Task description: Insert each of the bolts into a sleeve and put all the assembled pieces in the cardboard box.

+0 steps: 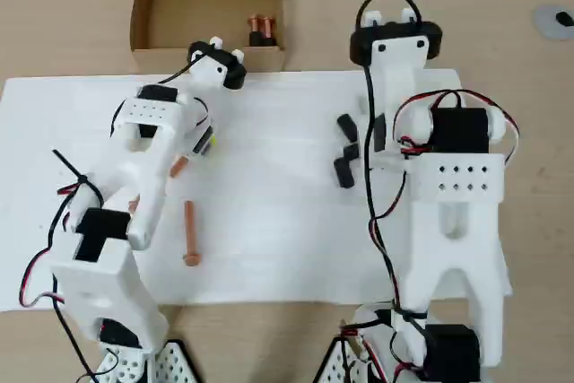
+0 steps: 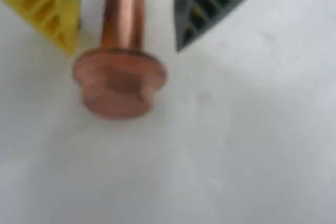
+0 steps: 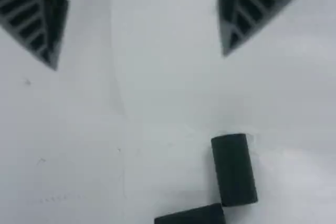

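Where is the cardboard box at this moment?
In the high view, the cardboard box sits at the back on the left side, just beyond the white sheet, with a copper-and-black piece inside.

White plastic arms [image 1: 453,187], black servo motors [image 1: 459,126], red-and-black cables [image 1: 367,91].

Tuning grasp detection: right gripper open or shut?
Open. The right gripper shows both fingers wide apart over the white sheet, nothing between them; a black sleeve lies beyond the tips.
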Controlling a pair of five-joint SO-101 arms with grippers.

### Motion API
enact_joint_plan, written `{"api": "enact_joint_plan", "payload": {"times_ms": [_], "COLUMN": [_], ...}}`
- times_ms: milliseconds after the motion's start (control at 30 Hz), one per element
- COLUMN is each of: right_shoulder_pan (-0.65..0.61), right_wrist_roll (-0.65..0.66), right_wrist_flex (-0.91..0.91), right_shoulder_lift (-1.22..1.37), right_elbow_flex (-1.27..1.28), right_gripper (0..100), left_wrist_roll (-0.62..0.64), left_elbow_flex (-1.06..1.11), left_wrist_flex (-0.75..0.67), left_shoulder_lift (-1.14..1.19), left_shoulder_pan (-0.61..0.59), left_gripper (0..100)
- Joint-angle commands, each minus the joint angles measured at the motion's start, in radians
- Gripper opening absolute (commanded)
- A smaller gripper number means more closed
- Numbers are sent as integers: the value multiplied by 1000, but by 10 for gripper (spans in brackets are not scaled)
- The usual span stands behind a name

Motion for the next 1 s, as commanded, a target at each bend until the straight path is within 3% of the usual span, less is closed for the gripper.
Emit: {"api": "enact_joint_plan", "payload": {"times_ms": [0,167,300,500,633,767,967], "right_shoulder_pan": [19,19,18,18,18,18,-67], "right_wrist_roll": [3,3,9,12,130,327,371], "right_wrist_flex": [-18,-21,-21,-21,-32,-94,-112], "right_shoulder_lift": [-39,-39,-38,-30,13,114,320], "right_elbow_flex": [4,39,71,73,68,70,22], "right_gripper": [239,239,239,239,239,239,241], "left_wrist_roll": [-34,-71,-75,-83,-86,-87,14], "left_elbow_flex": [-114,-192,-242,-264,-264,-334,-322], "left_wrist_flex": [6,97,153,219,232,385,463], "left_shoulder_lift": [74,127,159,177,171,110,-180], "left_shoulder_pan": [-14,-14,-14,-14,-14,14,63], "left_gripper": [133,119,11,13,13,14,18]}}
